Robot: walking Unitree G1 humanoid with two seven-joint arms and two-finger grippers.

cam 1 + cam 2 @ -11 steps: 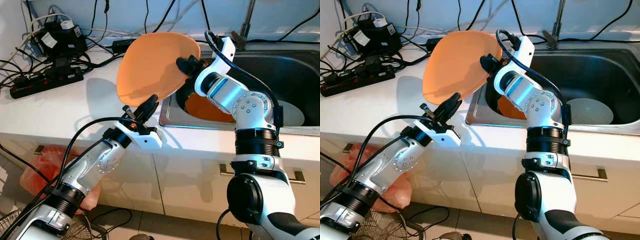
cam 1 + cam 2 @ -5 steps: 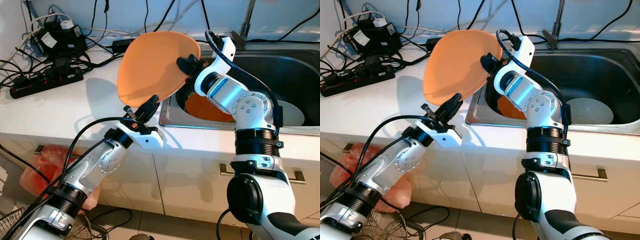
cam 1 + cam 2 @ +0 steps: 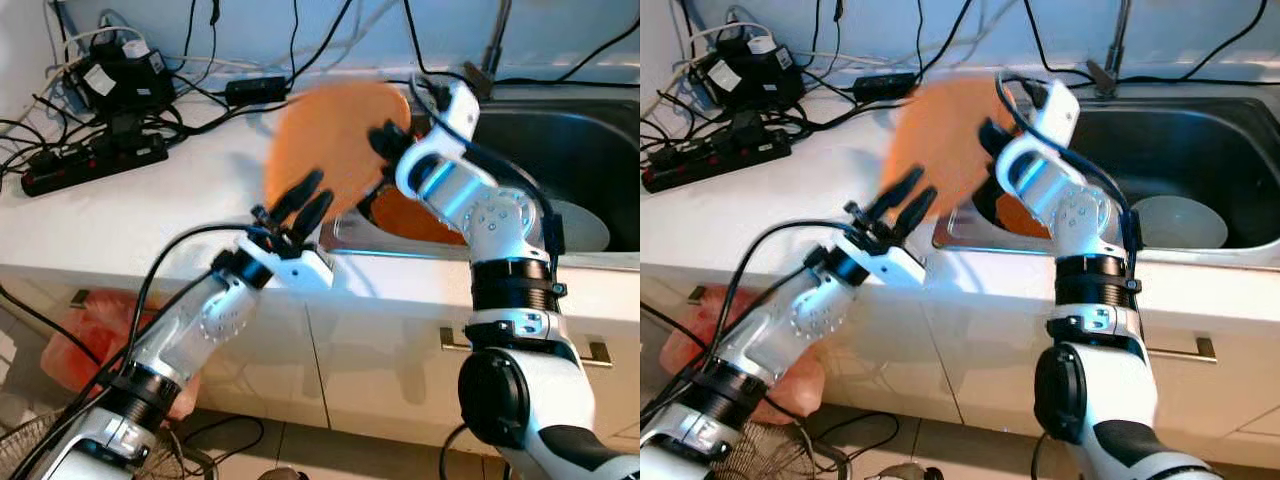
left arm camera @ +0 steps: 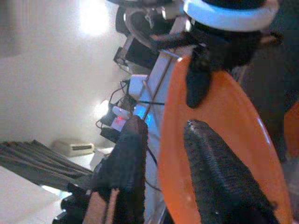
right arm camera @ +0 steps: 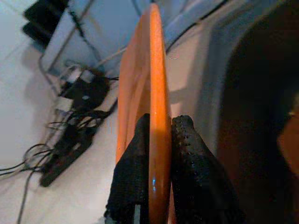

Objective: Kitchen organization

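An orange plate (image 3: 330, 140) hangs tilted on edge above the counter, by the sink's left rim, blurred by motion. My right gripper (image 3: 384, 138) is shut on its right rim; in the right wrist view both fingers (image 5: 187, 154) pinch the plate's edge (image 5: 156, 84). Just below the plate's near edge, my left gripper (image 3: 316, 190) is open with its fingers spread. In the left wrist view the plate's rim (image 4: 170, 121) lies between the two black fingers (image 4: 128, 158); whether they touch it is unclear. A second orange plate (image 3: 405, 215) lies in the sink (image 3: 560, 130).
A white bowl (image 3: 588, 226) sits in the sink's right part, and a faucet (image 3: 495, 40) rises behind it. Power strips and tangled cables (image 3: 95, 150) crowd the counter's back left. A red bag (image 3: 75, 335) lies on the floor beside the cabinet.
The plate, held by the right gripper, has swung to the right. My left gripper has risen toward the plate's near edge and its fingers have spread open.
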